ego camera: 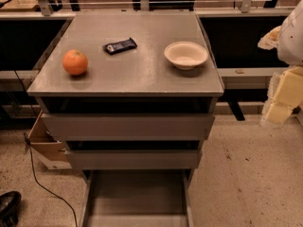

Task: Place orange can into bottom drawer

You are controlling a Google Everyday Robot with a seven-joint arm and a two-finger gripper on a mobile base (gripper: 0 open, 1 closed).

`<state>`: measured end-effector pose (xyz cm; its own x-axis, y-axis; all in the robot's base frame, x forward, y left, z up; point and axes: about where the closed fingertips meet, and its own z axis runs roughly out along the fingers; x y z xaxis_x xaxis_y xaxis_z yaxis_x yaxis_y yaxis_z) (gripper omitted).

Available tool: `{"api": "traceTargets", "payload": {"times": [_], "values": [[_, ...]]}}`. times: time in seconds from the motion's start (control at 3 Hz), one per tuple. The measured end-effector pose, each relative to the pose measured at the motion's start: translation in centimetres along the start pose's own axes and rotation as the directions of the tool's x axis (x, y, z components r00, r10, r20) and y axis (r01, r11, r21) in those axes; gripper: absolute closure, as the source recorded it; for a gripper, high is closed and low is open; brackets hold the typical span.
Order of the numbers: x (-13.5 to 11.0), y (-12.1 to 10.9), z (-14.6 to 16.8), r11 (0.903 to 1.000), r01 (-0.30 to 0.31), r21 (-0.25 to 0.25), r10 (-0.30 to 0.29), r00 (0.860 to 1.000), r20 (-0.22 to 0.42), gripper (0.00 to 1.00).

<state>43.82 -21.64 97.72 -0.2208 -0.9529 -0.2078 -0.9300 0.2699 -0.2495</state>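
The orange can [75,62] is a round orange ball that sits on the left side of the grey cabinet top [137,65]. The bottom drawer [137,197] is pulled out toward me below the two upper drawers, and its grey tray holds nothing. My gripper [282,98] hangs at the far right edge of the view, beside the cabinet and higher than its top, well away from the orange can. It holds nothing that I can see.
A dark flat snack bar [120,45] lies at the middle back of the cabinet top. A white bowl [186,55] stands to its right. A cardboard box [45,143] and a black cable [47,188] are on the floor at the left.
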Motion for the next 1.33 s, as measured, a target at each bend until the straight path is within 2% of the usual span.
{"api": "traceTargets", "payload": {"times": [0.33,0.67,1.0,1.33], "values": [[-0.2,0.0,0.0,1.0,0.002,0.002,-0.002,1.0,0.004,0.0],[-6.0,-0.9,3.9,0.998,0.059,-0.023,-0.056,0.993,0.107,0.0],[-15.0,-2.9,9.0,0.9885,0.147,-0.034,-0.136,0.963,0.235,0.0],[-21.8,-4.3,11.9,0.9795,0.197,-0.042,-0.173,0.93,0.324,0.0]]}}
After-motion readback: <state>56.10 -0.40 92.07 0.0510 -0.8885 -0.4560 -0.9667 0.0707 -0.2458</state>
